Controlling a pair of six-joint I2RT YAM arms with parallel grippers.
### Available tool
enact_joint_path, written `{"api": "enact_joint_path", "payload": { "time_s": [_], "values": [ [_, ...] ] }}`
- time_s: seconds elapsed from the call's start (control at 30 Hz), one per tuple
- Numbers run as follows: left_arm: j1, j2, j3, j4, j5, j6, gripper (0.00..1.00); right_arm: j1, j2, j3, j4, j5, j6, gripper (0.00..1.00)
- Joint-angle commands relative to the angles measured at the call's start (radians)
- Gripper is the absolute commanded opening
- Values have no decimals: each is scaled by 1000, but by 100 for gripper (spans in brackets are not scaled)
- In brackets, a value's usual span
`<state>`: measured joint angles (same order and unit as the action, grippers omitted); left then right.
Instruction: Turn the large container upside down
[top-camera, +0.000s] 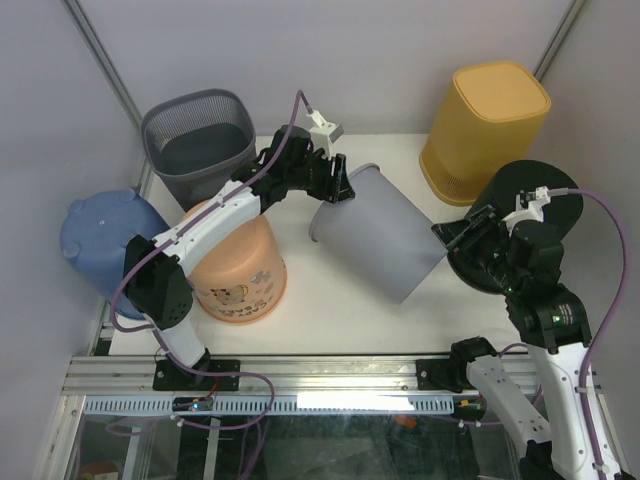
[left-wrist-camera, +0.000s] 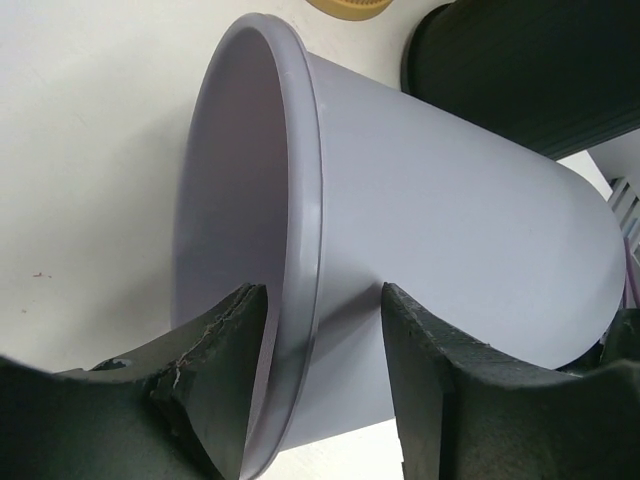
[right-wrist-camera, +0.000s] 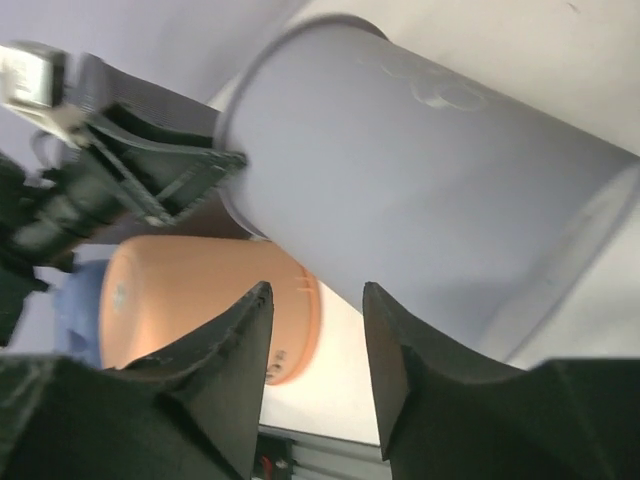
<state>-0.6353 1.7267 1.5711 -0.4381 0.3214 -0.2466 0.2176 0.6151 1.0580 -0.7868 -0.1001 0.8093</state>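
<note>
The large pale grey container (top-camera: 385, 240) lies tilted on its side in the middle of the table, mouth toward the far left and base toward the right. It also shows in the left wrist view (left-wrist-camera: 450, 200) and the right wrist view (right-wrist-camera: 430, 170). My left gripper (top-camera: 335, 185) is at its rim. In the left wrist view the gripper (left-wrist-camera: 325, 290) is open and straddles the rim, one finger inside and one outside, with a gap left. My right gripper (top-camera: 452, 232) is open and empty beside the container's base, and shows in its own view (right-wrist-camera: 315, 290).
An upside-down orange bucket (top-camera: 240, 265) stands under the left arm, with a blue bucket (top-camera: 100, 235) at the left edge. A dark mesh bin (top-camera: 198, 140) is at the back left, a yellow bin (top-camera: 485, 125) at the back right and a black bin (top-camera: 545, 200) behind the right arm.
</note>
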Motion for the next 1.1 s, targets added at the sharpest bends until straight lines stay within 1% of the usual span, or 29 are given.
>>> {"api": "enact_joint_path", "payload": {
  "time_s": [0.0,0.13,0.17,0.23,0.4,0.47,0.6,0.7,0.73,0.8,0.9,1.07],
  "values": [
    [-4,-60,-17,-21,-66,48,52,2,-28,-29,-143,27,-77,49],
    [-4,-77,-2,-46,-107,90,53,2,-60,-99,-151,2,-74,64],
    [-4,-80,3,-61,-135,102,53,2,-63,-113,-141,-12,-73,66],
    [-1,-87,8,-73,-163,120,51,2,-69,-146,-125,-38,-68,68],
    [0,-59,20,-65,-140,153,43,2,-95,-213,-89,-38,-34,68],
    [3,-26,34,-62,-119,164,43,2,-108,-235,-78,-31,-23,68],
    [3,29,66,-51,-79,167,45,2,-120,-275,-64,-11,-6,67],
    [3,49,72,-33,-46,164,43,2,-133,-300,-49,-6,11,66],
    [3,53,73,-28,-37,164,42,2,-137,-311,-38,-8,15,65],
    [3,59,75,-17,-34,164,34,2,-146,-328,-15,-14,20,60],
    [4,65,80,-11,-32,163,22,2,-144,-344,17,-28,22,54],
    [4,77,84,2,-9,161,17,2,-127,-345,40,-26,21,48]
  ]
}}
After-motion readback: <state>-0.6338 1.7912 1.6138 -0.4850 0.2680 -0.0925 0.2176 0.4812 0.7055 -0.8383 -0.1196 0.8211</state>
